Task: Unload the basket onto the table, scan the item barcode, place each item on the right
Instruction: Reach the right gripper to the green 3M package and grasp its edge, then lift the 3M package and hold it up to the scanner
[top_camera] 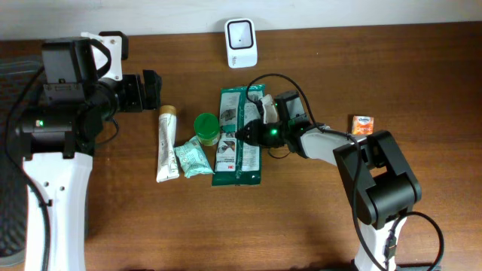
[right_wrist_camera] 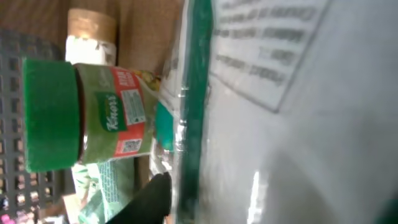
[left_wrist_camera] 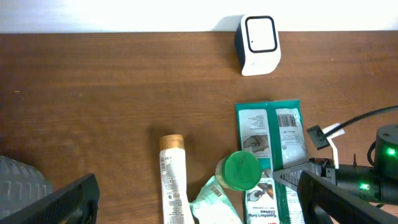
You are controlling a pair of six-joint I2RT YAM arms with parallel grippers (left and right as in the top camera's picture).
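- Overhead, a dark brown wooden table runs back to a white wall, and a white barcode scanner stands at its far edge.
- At mid-table lies a flat green packet, with a green-lidded jar at its left side.
- A white tube and a small teal sachet lie further left. An orange box sits well apart on the right.
- The right gripper is down over the packet's right half. The right wrist view is filled on its right side by the packet's film, with one dark finger at its edge. I cannot tell whether the jaws have pinched it.
- The left gripper hovers near the tube's cap end, spread wide and empty.
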